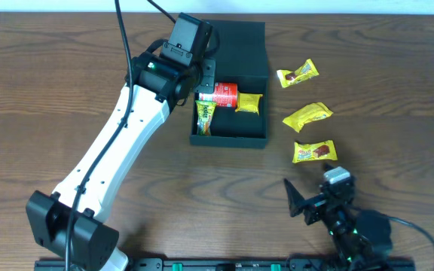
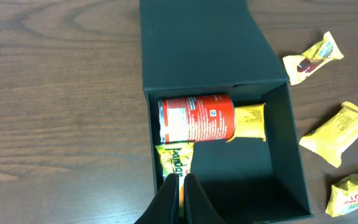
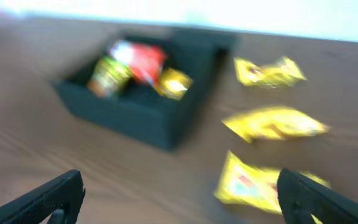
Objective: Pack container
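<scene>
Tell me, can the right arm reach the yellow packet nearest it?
Probably yes: the right gripper is open and the yellow packet lies on bare table just ahead, nothing between them.

Print shows on the red can and the green-yellow packet beside it; none is legible.

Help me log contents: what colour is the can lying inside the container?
The can is red with a white label panel, clearest in the left wrist view.

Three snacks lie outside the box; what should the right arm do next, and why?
Probably ease the right claw forward and down over the nearest yellow packet: it is open, the packet lies just ahead, and the container has room.
</scene>
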`<state>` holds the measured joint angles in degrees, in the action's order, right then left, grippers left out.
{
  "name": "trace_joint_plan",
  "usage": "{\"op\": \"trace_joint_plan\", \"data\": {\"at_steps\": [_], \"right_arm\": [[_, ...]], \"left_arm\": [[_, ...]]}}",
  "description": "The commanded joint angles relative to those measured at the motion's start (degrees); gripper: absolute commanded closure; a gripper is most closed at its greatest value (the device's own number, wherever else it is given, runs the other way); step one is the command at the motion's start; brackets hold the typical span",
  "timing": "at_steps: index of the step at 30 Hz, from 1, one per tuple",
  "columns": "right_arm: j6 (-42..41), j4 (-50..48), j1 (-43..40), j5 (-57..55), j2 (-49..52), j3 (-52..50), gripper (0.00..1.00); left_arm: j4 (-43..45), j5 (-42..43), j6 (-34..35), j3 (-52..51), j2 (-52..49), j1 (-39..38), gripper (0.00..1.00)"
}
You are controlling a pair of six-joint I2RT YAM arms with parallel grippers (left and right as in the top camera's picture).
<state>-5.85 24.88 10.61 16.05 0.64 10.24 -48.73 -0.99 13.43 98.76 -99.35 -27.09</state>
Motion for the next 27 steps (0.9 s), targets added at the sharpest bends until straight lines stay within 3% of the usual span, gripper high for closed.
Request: {"op": "trace_joint_plan", "data": {"at_steps": [1,7,9,10,13,16,21,27], "right_arm": [[-21.0,-5.1,-0.5,7.7,-0.3,-0.2,0.01],[-42.6,-23.2,-0.5,7.1,-0.3,-0.2,0.01],[-43.3,-30.6,-0.7,4.3,-0.3,-0.2,0.01],[-43.1,-32.0,-1.0,2.3,-0.3,-0.2,0.01],[-41.4,-33.2,-3.4,0.8,0.5,0.3,0.01],[-38.8,-32.8,-8.3,2.8,5.0,4.0,0.01],[-31.3,-27.2,-17.8,11.9,21.6,16.8,0.01],[-26.5,-18.7,-23.8,24.7,50.7,38.8,0.01]], "left_arm": [[-0.4,-1.1,-0.8,-0.1,-0.4,0.2,0.94],[0.7,-1.1,-0.8,-0.1,-0.4,0.2,0.9],[1.0,-0.9,-0.4,-0.1,-0.4,0.6,0.69],[1.0,-0.9,0.2,-0.1,-0.4,1.0,0.64],[0.9,0.0,2.5,-0.1,-0.4,2.6,0.34],[1.0,2.8,3.2,-0.1,-0.4,5.6,0.25],[1.0,3.1,3.3,-0.1,-0.4,9.1,0.2],[1.2,2.9,3.3,-0.1,-0.4,11.6,0.2]]}}
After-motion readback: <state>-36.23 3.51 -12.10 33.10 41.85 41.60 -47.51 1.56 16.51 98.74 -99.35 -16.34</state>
